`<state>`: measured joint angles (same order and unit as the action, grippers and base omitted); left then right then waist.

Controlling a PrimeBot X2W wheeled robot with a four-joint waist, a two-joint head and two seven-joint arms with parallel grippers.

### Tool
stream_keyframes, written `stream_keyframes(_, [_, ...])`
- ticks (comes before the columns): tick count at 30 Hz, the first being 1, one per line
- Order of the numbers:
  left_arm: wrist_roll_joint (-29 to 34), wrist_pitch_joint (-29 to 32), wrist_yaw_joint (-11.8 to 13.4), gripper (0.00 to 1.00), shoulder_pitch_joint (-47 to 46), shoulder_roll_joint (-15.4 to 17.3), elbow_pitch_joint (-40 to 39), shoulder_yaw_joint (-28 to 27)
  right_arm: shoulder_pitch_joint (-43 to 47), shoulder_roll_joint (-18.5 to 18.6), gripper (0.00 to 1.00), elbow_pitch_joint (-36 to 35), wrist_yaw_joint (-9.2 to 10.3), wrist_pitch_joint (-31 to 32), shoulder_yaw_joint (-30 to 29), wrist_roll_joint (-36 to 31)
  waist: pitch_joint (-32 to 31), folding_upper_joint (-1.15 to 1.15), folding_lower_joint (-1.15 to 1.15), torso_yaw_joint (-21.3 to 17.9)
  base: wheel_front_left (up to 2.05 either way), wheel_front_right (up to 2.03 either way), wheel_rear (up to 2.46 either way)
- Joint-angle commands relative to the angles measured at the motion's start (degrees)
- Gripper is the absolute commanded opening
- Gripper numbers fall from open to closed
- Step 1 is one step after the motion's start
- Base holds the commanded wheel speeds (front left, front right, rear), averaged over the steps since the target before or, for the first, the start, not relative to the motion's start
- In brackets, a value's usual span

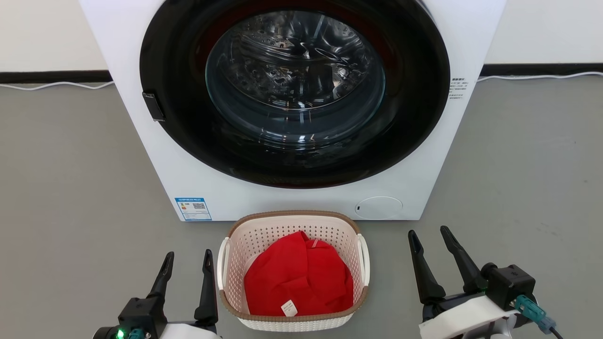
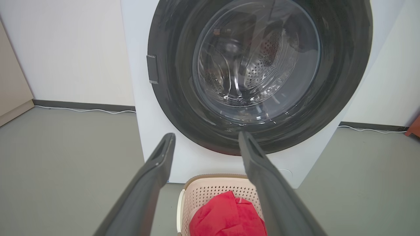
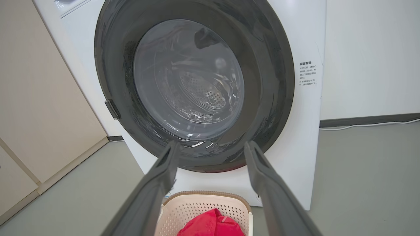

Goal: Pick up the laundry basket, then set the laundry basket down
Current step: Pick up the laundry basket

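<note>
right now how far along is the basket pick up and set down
Nothing looks done: the laundry basket sits on the floor before the washer, red cloth inside. In hand: the left gripper and right gripper flank it, both open, holding nothing. Left: grip the basket, lift it, set it down.

Laundry corner of a plain room, white front-loading washing machine with round dark glass door (image 1: 297,108) on grey floor (image 1: 61,188), bare white wall with dark skirting (image 2: 75,49), beige cabinet panels (image 3: 39,98)
</note>
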<state>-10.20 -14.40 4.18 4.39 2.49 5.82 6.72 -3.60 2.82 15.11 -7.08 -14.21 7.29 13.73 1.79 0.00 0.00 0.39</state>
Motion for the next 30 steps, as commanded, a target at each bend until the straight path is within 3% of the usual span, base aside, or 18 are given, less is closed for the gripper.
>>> stream_keyframes(1, [-0.55, -0.6, 0.03, 1.0, -1.03, 0.39, -1.51, -1.84, -1.02, 0.06, 1.0, -1.49, -0.41, -0.79, 1.27, 0.26, 0.09, 0.0, 0.0, 0.0, 0.0, 0.0, 0.0])
stream_keyframes(16, [-0.81, -0.6, -0.19, 1.0, -5.0, 0.39, -1.8, -2.63, -4.26, 0.06, 1.0, -2.37, -0.41, -0.79, -0.28, -0.43, 7.16, 0.0, 0.0, 0.61, 0.0, 0.0, 0.0])
stream_keyframes(30, [-2.87, -0.6, -0.63, 1.0, -16.16, 0.39, 1.4, -2.26, -13.51, 0.06, 1.0, -0.34, -0.41, -0.79, -2.12, -2.67, 22.35, 0.0, 0.0, 2.37, 0.0, 0.0, 0.0])
